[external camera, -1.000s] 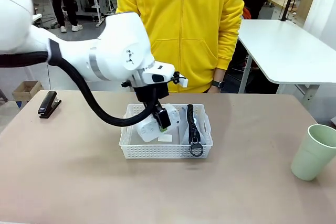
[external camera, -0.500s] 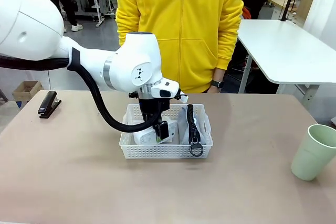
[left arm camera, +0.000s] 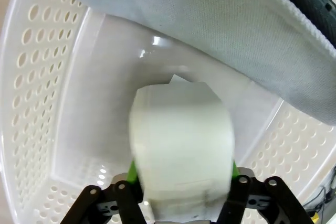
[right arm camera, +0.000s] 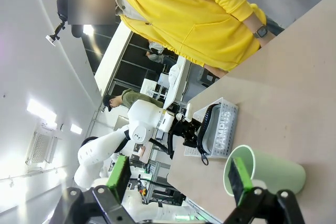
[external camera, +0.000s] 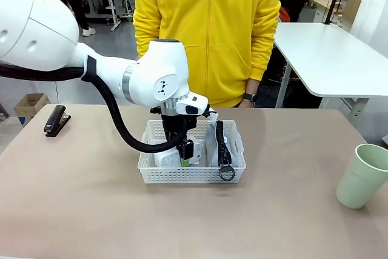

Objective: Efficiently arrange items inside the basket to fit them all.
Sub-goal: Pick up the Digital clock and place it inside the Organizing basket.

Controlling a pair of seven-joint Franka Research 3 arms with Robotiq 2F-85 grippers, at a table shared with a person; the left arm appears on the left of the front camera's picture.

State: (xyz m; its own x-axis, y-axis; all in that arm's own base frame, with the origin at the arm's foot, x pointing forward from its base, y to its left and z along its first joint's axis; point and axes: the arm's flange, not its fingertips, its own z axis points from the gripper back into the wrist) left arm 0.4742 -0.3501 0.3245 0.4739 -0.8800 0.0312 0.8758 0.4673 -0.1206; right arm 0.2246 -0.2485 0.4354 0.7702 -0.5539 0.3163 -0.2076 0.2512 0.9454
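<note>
**One box in my left jaws, low in the basket's left half**

My left gripper (external camera: pixel 187 150) is clamped on the white box (external camera: pixel 167 157), green pads on its two opposite faces. In the left wrist view the box runs straight out from the jaws toward 12 o'clock, down to the floor of the basket (external camera: pixel 191 175). In the front view the grey pouch (external camera: pixel 211 141) stands on edge at 3 o'clock of the box, its long axis running 12 to 6. I judge the free floor lies toward 12 o'clock. My right gripper (right arm camera: pixel 178 178) hangs with its jaws apart, nearer the green cup (external camera: pixel 362 175), which stands well outside the basket.
</note>
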